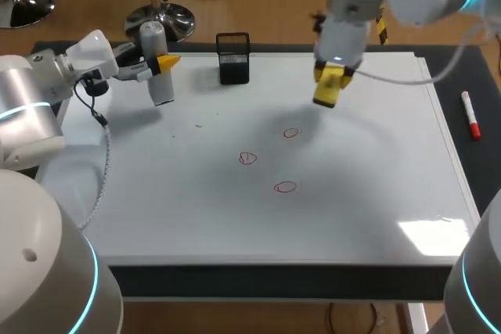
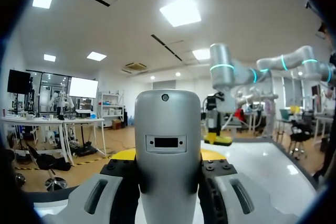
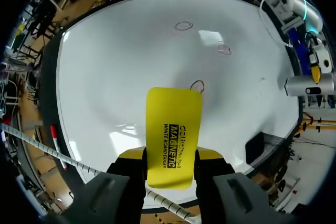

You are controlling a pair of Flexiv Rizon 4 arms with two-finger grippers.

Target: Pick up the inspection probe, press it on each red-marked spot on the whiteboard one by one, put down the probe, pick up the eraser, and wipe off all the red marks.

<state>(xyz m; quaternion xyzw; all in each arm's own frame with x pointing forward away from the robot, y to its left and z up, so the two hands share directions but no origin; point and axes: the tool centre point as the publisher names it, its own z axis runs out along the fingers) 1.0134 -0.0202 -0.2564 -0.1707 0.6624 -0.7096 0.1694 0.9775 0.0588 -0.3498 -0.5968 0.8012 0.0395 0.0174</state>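
My left gripper point(image 1: 163, 62) is shut on the grey inspection probe point(image 1: 159, 68), held upright over the whiteboard's point(image 1: 156, 193) far left part. The left wrist view shows the probe point(image 2: 168, 145) between the fingers point(image 2: 216, 155). Above the board's far middle, my right gripper point(image 1: 332, 76) is shut on the yellow eraser point(image 1: 327, 91). In the right wrist view the eraser point(image 3: 174, 135) juts out past the fingers point(image 3: 210, 155), over the nearest red mark point(image 3: 197, 85). Three red marks point(image 1: 291, 133), point(image 1: 248, 159), point(image 1: 286, 187) lie mid-board.
A black mesh holder point(image 1: 233, 58) stands at the board's far edge, between the two grippers. A red marker point(image 1: 470, 115) lies on the dark table to the right of the board. The near edge of the board is bare white.
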